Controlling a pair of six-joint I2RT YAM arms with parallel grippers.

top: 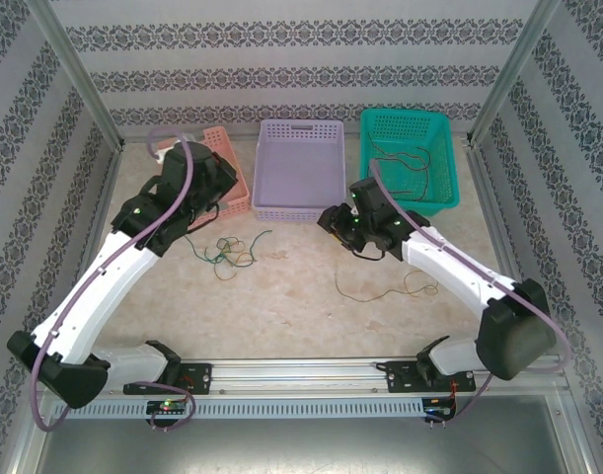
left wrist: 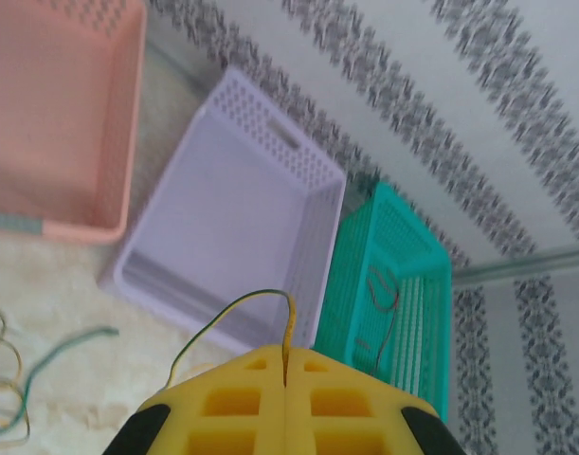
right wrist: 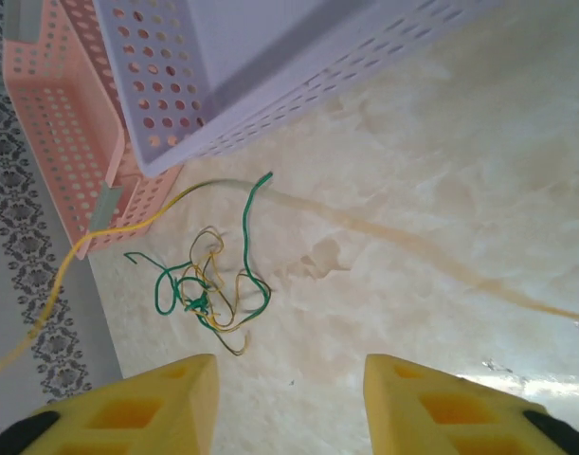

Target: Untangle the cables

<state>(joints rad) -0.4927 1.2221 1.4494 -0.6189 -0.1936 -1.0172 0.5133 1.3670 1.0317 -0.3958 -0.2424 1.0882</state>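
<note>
step: one strand judged to be clear of the knot; task judged partly done.
left hand point(left wrist: 284, 370): clenched, a yellow cable point(left wrist: 256, 301) is pinched between the fingers and arcs out ahead of them; the hand is held above the worktop, facing the lilac basket point(left wrist: 232, 218).
right hand point(right wrist: 289, 365): released, fingers well apart, nothing gripped; it is hung over the worktop point(right wrist: 441, 190) and aimed at the tangle.
tangle point(right wrist: 208, 294): green and yellowish strands are knotted together on the worktop, near the front of the pink basket point(right wrist: 62, 123).
slack strand: in the right wrist view a yellow line is seen curving from the right edge, past the tangle and off the left edge; judged to be the pinched yellow cable, not confirmed.
far part of the pinched yellow cable point(top: 380, 288): laid on the worktop near the right arm, well apart from the tangle.
dark cables point(top: 405, 158): laid inside the teal basket point(top: 445, 148); judged already sorted.
next: the far part of the yellow cable needs to be gripped by the right hand.
risk: the knot may be tightened if a later pull is made against a loop.
</note>
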